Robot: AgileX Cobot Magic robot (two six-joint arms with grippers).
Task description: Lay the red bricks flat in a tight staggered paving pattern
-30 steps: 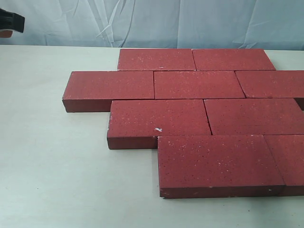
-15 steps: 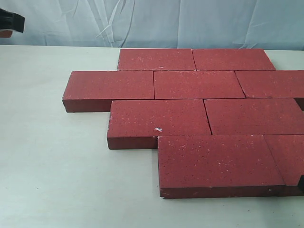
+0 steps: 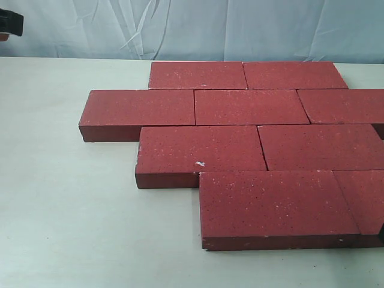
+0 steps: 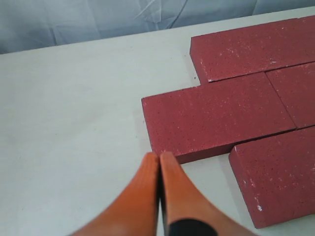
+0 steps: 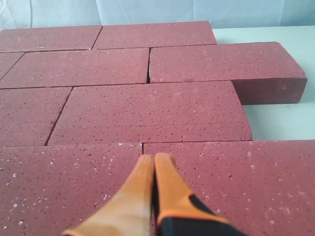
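Staggered rows of flat red bricks (image 3: 252,108) — left gripper (image 4: 159,156) closed, empty, right gripper (image 5: 154,158) closed, seemingly above them

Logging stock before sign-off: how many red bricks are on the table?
9 bricks: two in the back row, three in the second, two in the third, two in front. Others may be hidden past the right edge.

We see a pale, off-white tabletop (image 3: 72,210) with a faint grain. Behind its far edge, a wrinkled light-blue cloth backdrop (image 3: 240,30) hangs across the whole view.
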